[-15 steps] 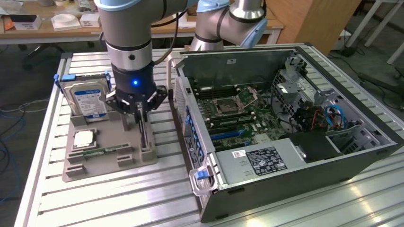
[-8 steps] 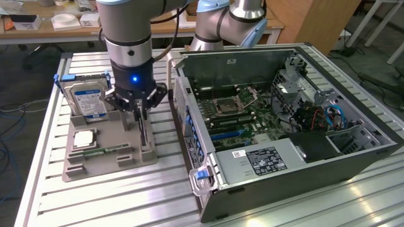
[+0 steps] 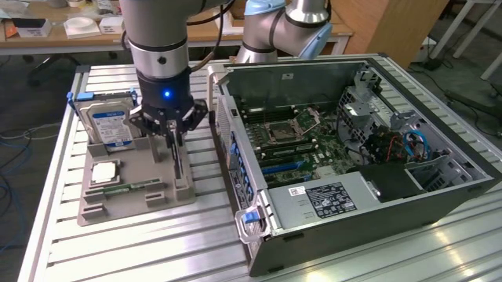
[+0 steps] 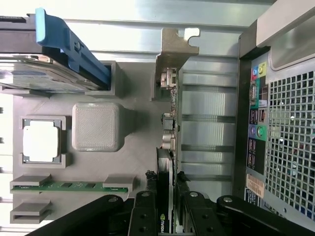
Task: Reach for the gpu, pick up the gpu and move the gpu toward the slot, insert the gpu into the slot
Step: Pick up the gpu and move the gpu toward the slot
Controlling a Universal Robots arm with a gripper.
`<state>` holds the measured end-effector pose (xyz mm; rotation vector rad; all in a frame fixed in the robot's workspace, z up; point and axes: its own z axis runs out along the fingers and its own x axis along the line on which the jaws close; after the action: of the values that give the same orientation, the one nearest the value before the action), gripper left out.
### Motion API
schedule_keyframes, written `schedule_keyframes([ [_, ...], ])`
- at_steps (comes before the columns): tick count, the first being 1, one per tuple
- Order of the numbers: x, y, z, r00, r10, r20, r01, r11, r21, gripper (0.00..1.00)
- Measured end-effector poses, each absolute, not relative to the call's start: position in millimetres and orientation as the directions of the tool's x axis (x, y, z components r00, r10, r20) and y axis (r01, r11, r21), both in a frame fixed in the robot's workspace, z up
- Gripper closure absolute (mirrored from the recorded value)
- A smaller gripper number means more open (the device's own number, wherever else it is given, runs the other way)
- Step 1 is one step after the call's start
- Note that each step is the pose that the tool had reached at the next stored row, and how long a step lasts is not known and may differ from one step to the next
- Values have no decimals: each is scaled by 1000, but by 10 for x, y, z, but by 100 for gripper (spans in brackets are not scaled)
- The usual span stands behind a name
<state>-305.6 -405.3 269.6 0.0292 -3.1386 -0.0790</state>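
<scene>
Standing by the bench, I see the gripper (image 3: 171,140) set low over the grey tray (image 3: 133,202), which lies at nine o'clock of the open computer case (image 3: 353,205) in the exterior view. The gpu (image 3: 178,161) stands on edge in that tray, directly under the gripper, with its silver bracket end pointing away from the wrist camera. In the wrist view the two fingers (image 4: 145,206) flank the card's near end, one on each face, and look closed against it. I take that as a grip, though the contact itself is hard to see.

To my eye the step in hand is the pick-up. The card appears to sit in its holder, not yet lifted. The hard drive (image 3: 108,120) stands at ten o'clock of the gripper and the CPU chip (image 3: 104,172) at seven o'clock, both apart from it.

The slot (image 3: 286,170) waits on the green motherboard (image 3: 314,147), at about three o'clock of the gripper, beyond the case wall. Getting there calls for a straight pull up out of the holder. It also takes enough height to clear that wall, with the card kept upright.
</scene>
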Motion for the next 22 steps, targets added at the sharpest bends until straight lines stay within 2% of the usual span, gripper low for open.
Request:
schedule_keyframes([
  [22, -3056, -4053, 2981, -1000, -19, 1, -19, 999, 50, 74],
])
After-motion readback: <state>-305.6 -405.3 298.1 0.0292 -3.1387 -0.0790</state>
